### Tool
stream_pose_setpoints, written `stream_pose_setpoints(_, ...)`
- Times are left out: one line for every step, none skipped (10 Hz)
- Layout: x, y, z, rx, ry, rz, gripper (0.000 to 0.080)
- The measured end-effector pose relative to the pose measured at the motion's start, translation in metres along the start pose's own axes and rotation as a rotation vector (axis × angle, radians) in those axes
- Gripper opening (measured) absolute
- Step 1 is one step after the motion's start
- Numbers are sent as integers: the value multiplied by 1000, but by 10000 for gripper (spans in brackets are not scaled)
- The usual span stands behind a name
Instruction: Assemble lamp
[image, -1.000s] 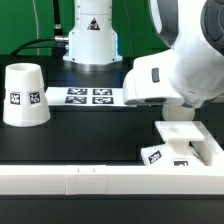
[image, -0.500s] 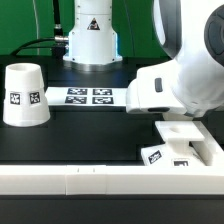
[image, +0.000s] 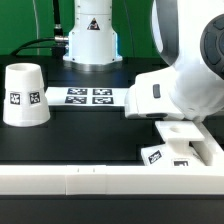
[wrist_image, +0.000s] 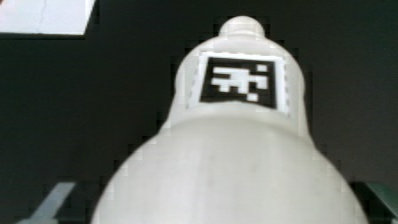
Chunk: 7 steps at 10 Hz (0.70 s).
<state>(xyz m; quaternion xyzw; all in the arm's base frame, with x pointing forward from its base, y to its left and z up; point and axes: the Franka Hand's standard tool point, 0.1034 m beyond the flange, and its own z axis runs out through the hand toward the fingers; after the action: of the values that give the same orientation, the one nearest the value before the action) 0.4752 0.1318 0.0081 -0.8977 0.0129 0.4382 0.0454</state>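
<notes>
In the wrist view the white bulb (wrist_image: 222, 140) fills the picture, its black-and-white tag facing the camera and its narrow end pointing away. My gripper (wrist_image: 210, 205) is shut on its wide body, and a dark fingertip (wrist_image: 47, 202) shows at each side. In the exterior view the arm's white hand (image: 160, 95) hangs just above and behind the blocky square base (image: 185, 145) at the exterior view's right. The fingers and bulb are hidden there. The tapered shade (image: 24, 95) stands mouth-down at the exterior view's far left.
The marker board (image: 88, 96) lies flat at the back middle. A long white rail (image: 100, 180) runs along the front edge. The robot's pedestal (image: 92, 35) stands behind. A white corner (wrist_image: 45, 15) shows in the wrist view.
The arm's hand has come down, closer to the base. The shade, base and marker board have not moved.
</notes>
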Motion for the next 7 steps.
stream_pose_setpoints(0, 0, 0, 0, 0, 0, 574)
stream_pose_setpoints(0, 0, 0, 0, 0, 0, 574)
stream_pose_setpoints(0, 0, 0, 0, 0, -1, 574)
stream_pose_setpoints(0, 1, -1, 1, 2, -17, 574)
stream_pose_setpoints(2, 2, -3, 4, 14, -46, 574)
stream_pose_setpoints(-1, 4, -10, 8, 25, -62, 576)
stream_pose_setpoints(-11, 9, -23, -14, 19, -113, 576)
